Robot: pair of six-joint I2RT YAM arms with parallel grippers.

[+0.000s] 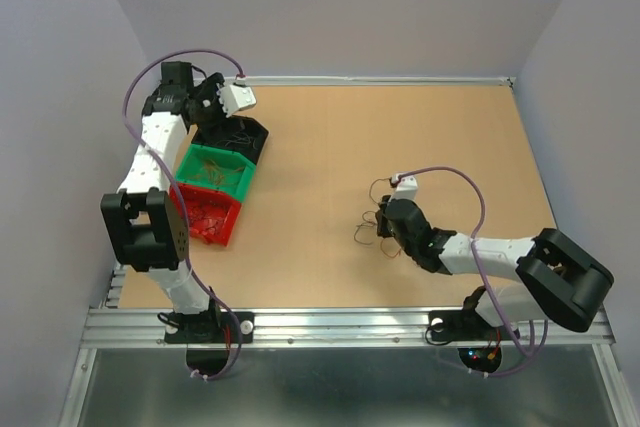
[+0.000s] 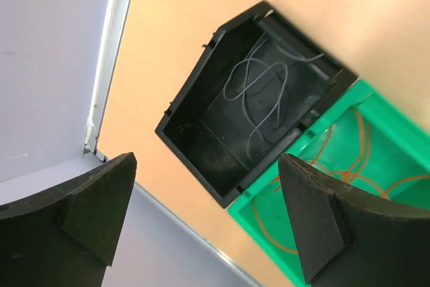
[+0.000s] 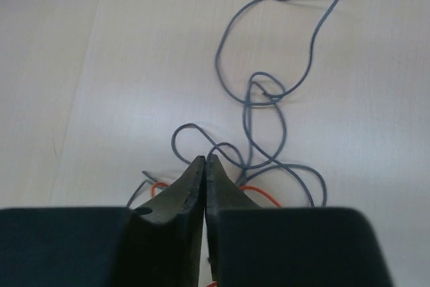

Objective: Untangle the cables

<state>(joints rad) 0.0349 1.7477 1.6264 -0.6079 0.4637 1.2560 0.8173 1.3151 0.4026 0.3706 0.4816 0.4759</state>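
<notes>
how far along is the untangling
Done: wires lie sorted in the black bin, green bin and red bin. In hand: the left end effector hangs open over the black bin; the right end effector is shut at the loose tangle. Left: that tangle's grey and orange wires are knotted.

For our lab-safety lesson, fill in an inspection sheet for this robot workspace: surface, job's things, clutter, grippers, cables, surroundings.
Surface: tan table, flat.
Job's things: loose wires lying on the table by the right arm; dark wires in the black bin, orange ones in the green bin; red bin contents unclear.
Clutter: nothing seen.
Grippers: left gripper open above the black bin; right gripper shut at the loose wires, a pinch cannot be told.
Cables: purple cables run along both arms.
Surroundings: pale walls; metal rail at the near edge.
</notes>
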